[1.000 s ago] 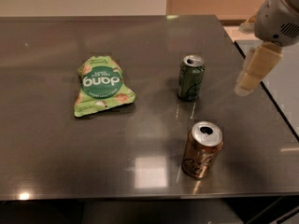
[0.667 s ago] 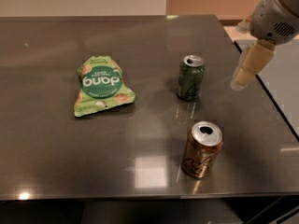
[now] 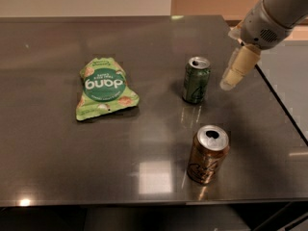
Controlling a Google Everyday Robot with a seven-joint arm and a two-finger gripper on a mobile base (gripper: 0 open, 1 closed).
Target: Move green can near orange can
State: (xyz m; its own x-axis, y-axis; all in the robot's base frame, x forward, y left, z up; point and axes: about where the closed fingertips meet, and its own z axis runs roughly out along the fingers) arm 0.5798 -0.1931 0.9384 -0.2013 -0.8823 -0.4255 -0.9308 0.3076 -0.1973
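The dark counter (image 3: 57,167) fills the view; the gripper (image 3: 229,83) hangs over it near the right edge, just beside the green can (image 3: 196,80) but not touching it; I cannot tell how far open it is, and I see nothing in its hold; the green snack bag (image 3: 104,88) lies flat, left of the middle; the orange can (image 3: 207,154) stands up near the front edge; the green can stands up behind it, a gap between them.
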